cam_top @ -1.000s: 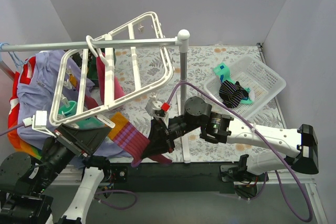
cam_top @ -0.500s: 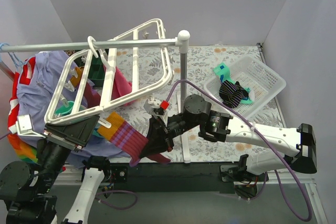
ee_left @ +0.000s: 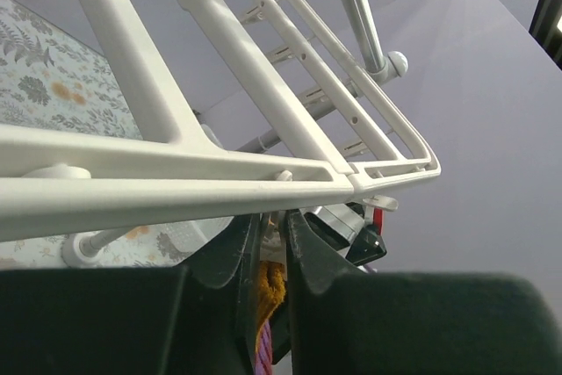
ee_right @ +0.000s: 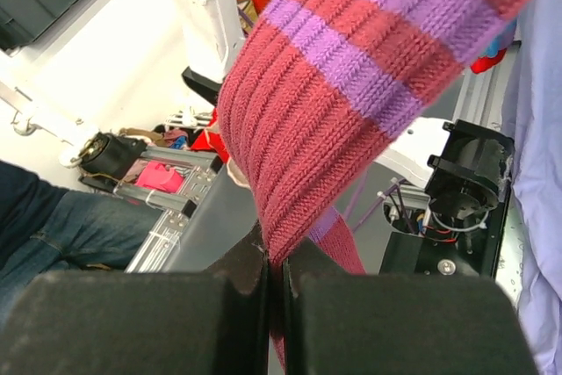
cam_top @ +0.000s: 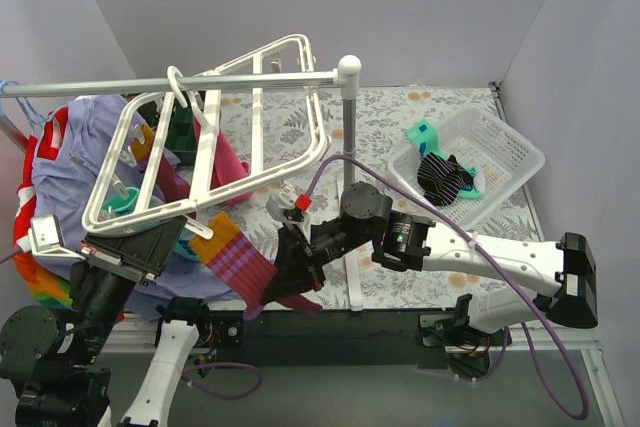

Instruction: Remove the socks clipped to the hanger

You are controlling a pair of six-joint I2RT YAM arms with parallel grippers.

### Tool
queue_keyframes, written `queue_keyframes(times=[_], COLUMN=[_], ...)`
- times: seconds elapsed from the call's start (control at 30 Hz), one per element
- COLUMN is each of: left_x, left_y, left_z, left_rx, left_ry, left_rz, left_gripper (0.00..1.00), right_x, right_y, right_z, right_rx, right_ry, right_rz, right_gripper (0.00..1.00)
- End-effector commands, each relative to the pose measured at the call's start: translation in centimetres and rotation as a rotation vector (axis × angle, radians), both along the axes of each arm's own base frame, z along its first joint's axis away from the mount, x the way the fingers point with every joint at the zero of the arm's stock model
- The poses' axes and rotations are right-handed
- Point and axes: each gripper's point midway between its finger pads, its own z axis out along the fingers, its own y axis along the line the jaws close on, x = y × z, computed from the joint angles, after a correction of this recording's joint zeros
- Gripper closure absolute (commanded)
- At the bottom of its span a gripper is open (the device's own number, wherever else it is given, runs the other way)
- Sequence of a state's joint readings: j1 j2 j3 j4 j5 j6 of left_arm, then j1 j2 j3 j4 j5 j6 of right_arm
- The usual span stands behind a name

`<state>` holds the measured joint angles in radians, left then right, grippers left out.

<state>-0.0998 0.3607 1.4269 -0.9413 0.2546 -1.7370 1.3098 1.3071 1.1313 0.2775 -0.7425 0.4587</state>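
desk (cam_top: 440,117): floral-print cover over the whole top; white mesh basket (cam_top: 520,157) sits on it at the far right, skewed to the edges; teal sock (cam_top: 425,135) and black striped sock (cam_top: 440,177) lie inside the basket; white pole (cam_top: 351,197) stands upright mid-desk, foot close to the near edge

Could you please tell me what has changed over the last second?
The left pincer narrowed from wide open to nearly shut under the hanger, whose near end swung slightly left. The right pincer, clamped on the striped sock throughout, drew slightly nearer. The basket stayed put.
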Motion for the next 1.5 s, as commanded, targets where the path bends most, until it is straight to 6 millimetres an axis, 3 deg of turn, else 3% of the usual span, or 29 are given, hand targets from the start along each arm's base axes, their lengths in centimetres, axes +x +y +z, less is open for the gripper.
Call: queue_keyframes(times=[0.0,0.07,0.1,0.13,0.2,0.23,0.4,0.53,0.77,0.83,0.9,0.93,1.03,1.1,1.17,1.27,1.37,1.4,1.47], left_x=[0.8,0.7,0.6,0.5,0.5,0.4,0.3,0.2,0.4,0.5,0.5,0.5,0.6,0.5,0.6,0.7,0.6,0.6,0.7], left_y=[0.1,0.2,0.2,0.2,0.1,0.1,0.0,-0.3,-0.7,-0.8,-1.0,-1.0,-1.1,-1.2,-1.2,-1.4,-1.6,-1.6,-1.6], left_z=[-0.2,-0.3,-0.4,-0.4,-0.6,-0.6,-0.6,-0.2,-0.3,-0.3,-0.1,-0.1,0.1,0.2,0.2,0.2,0.2,0.2,0.2], left_rx=[0.006,0.012,0.015,0.018,0.029,0.035,0.07,0.096,0.11,0.108,0.111,0.111,0.113,0.119,0.119,0.119,0.118,0.12,0.119], left_ry=[0.022,0.024,0.03,0.029,0.031,0.029,0.013,-0.006,-0.007,-0.008,-0.017,-0.017,-0.024,-0.03,-0.028,-0.03,-0.033,-0.035,-0.034], left_rz=[0.013,0.02,0.023,0.022,0.016,0.014,0.01,-0.008,-0.028,-0.036,-0.046,-0.046,-0.053,-0.056,-0.061,-0.074,-0.081,-0.081,-0.084], left_gripper=[0.96,0.99,1.0,1.0,1.0,1.0,1.0,1.0,1.0,1.0,1.0,1.0,1.0,1.0,1.0,1.0,1.0,1.0,1.0], right_x=[0.7,3.0,4.1,6.1,9.9,12.8,20.4,27.8,37.1,39.0,40.0,40.6,40.4,39.7,38.7,36.8,34.0,32.2,30.0], right_y=[-0.3,-0.3,-0.9,-1.7,-3.4,-5.5,-12.6,-20.0,-33.2,-36.3,-37.6,-38.2,-37.4,-37.2,-36.9,-35.0,-31.5,-29.5,-27.1], right_z=[-0.1,-1.1,-3.3,-3.2,-5.9,-6.2,-6.7,-5.1,-3.9,-5.3,-6.3,-7.9,-9.8,-10.6,-9.9,-8.8,-8.5,-8.0,-9.2], right_rx=[-0.029,-0.07,-0.161,-0.159,-0.252,-0.275,-0.343,-0.407,-0.593,-0.693,-0.767,-0.834,-0.871,-0.87,-0.832,-0.789,-0.742,-0.702,-0.692], right_ry=[0.007,-0.015,-0.012,-0.042,-0.044,-0.032,-0.093,-0.166,-0.222,-0.204,-0.178,-0.143,-0.094,-0.074,-0.067,-0.08,-0.085,-0.089,-0.069], right_rz=[-0.066,-0.183,-0.24,-0.324,-0.491,-0.593,-0.934,-1.287,-1.86,-1.981,-2.012,-2.018,-1.956,-1.941,-1.94,-1.888,-1.761,-1.7,-1.599], right_gripper=[0.99,0.99,0.99,0.99,0.99,0.99,0.99,0.99,0.99,0.99,0.96,0.81,0.43,0.29,0.21,0.2,0.2,0.2,0.2])
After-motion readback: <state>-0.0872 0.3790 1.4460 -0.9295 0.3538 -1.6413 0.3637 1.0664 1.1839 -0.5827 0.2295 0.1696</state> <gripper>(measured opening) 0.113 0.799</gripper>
